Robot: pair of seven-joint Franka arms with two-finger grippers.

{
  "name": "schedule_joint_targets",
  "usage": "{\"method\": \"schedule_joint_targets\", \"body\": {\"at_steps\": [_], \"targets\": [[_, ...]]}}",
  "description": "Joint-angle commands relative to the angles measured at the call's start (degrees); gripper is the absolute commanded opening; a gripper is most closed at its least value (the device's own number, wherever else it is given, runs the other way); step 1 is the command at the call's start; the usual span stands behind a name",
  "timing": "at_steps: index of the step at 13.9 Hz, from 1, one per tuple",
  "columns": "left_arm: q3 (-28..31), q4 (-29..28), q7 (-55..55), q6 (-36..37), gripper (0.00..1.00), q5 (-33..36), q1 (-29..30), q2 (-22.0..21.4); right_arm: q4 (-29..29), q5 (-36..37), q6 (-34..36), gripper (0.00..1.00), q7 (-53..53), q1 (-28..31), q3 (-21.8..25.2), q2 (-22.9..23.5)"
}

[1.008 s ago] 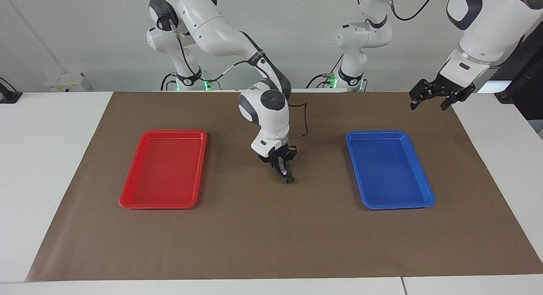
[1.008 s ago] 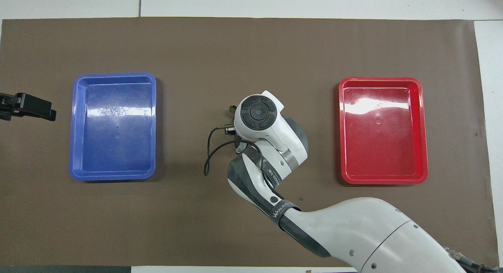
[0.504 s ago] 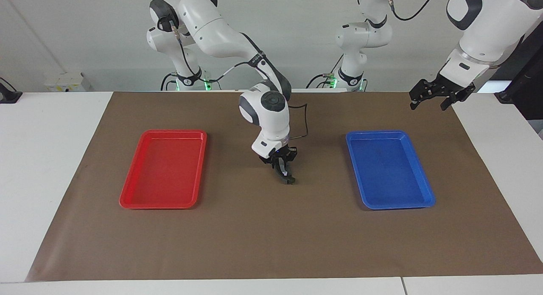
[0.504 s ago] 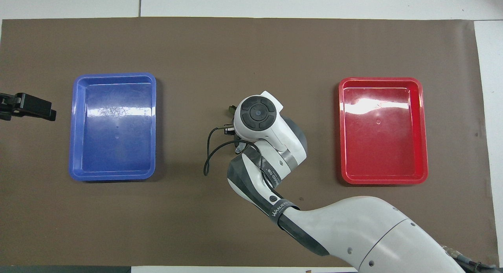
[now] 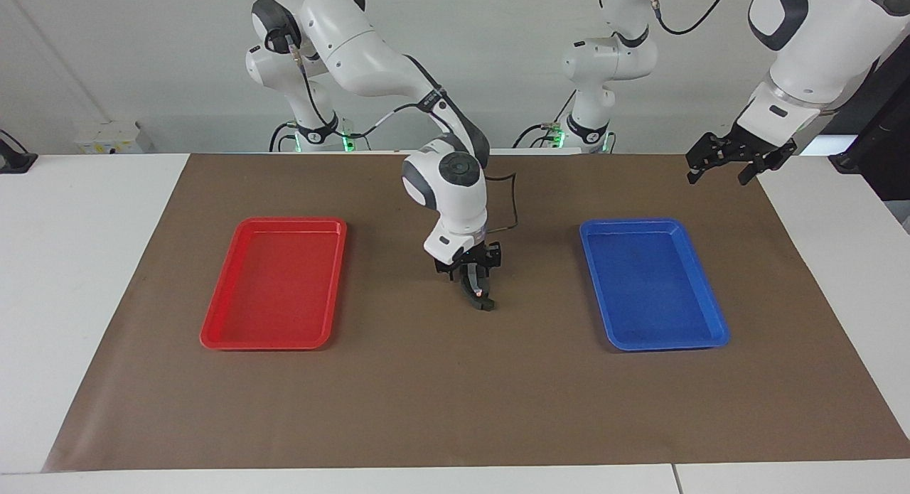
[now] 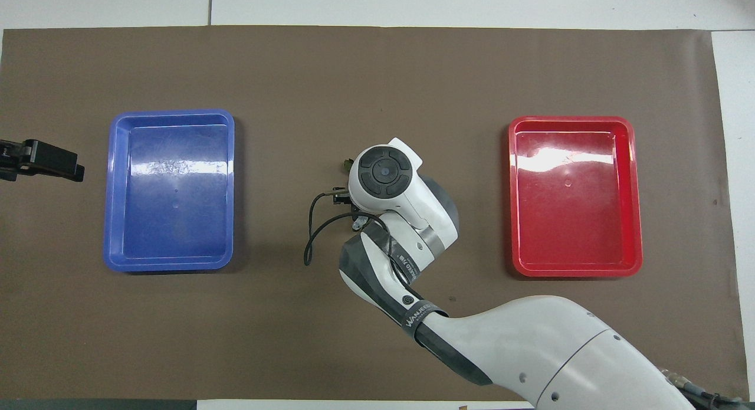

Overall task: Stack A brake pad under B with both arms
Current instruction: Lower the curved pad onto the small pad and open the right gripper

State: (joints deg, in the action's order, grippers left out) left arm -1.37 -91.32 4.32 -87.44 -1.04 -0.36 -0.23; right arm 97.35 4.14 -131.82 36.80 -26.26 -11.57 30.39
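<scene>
R gripper [image 5: 475, 284] sits low over mid-mat, btwn the red tray [image 5: 213, 337] and blue tray [image 5: 718, 334]; can't tell if its fingers are pinching or spread. Right under it is the curved shoe [image 5: 479, 293], pale strip and bright spot up, can't tell if there's another part under it or just mat; I'd judge the step as setting shoe down. Next: let go fully, lift straight up w/o nudging the shoe. Vs a sec ago the R wrist has crept slightly sideways; L gripper [image 5: 739, 163] waits, fingers spread, empty, over the mat's corner at its own end.
</scene>
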Motion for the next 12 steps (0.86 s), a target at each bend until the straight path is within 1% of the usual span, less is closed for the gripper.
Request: {"method": "schedule_joint_targets", "body": {"at_steps": [1, 2, 5, 9, 12], "targets": [[-0.04, -0.79, 0.25, -0.27, 1.0, 0.86, 0.1, -0.82, -0.23, 1.66, 2.52, 0.99, 1.52, 1.47, 0.41, -3.73], [-0.04, -0.79, 0.34, -0.27, 1.0, 0.86, 0.1, -0.82, 0.21, 1.75, 2.97, 0.99, 1.17, 2.95, 0.93, -5.76], [-0.04, -0.79, 0.16, -0.27, 1.0, 0.78, 0.1, -0.82, 0.3, 3.59, 5.86, 0.99, -1.71, 12.17, 1.11, -12.18], [-0.04, -0.79, 0.16, -0.27, 1.0, 0.86, 0.1, -0.82, 0.04, 3.68, 12.97, 0.99, -13.3, 22.37, 1.03, -18.34], [-0.04, -0.79, 0.16, -0.27, 1.0, 0.86, 0.1, -0.82, -0.14, 3.68, 19.38, 0.99, -17.97, 28.35, 0.94, -23.08]]}}
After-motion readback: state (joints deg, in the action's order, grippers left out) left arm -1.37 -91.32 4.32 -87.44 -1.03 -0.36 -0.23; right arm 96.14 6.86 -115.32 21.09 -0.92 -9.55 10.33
